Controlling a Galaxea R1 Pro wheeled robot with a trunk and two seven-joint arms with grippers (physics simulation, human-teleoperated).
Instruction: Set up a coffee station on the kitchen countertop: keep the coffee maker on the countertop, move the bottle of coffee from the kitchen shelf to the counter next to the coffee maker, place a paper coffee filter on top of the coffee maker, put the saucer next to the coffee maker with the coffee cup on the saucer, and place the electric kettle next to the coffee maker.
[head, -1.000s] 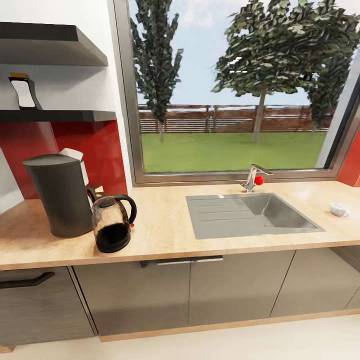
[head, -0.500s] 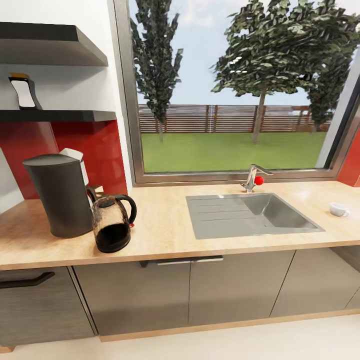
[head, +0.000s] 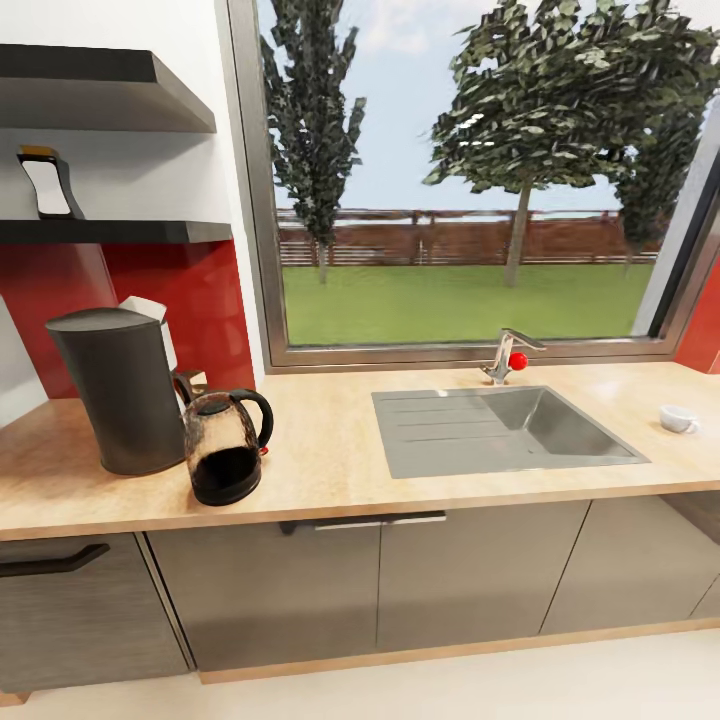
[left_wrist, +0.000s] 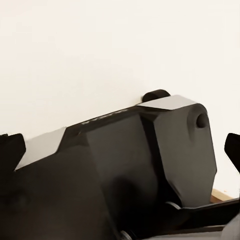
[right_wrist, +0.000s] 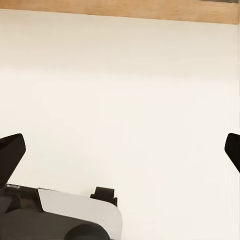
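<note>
**Kitchen worktop, window wall, nothing being handled**

Wooden worktop (head: 330, 470) runs across the view, grey cabinets below. Far left: tall dark coffee maker (head: 118, 390) upright against the red backsplash. Electric kettle (head: 225, 445) just beside it, in front and to the right, glass body, black base and handle, upright. White carton-like item (head: 150, 315) partly hidden behind the coffee maker. Steel sink (head: 505, 430) set in the worktop under the window, faucet (head: 508, 357) with a red knob behind it. White coffee cup (head: 678, 419) at far right, well apart from the coffee maker. Two dark shelves upper left; bottle of coffee (head: 48, 183) stands on the lower shelf (head: 150, 231).
</note>
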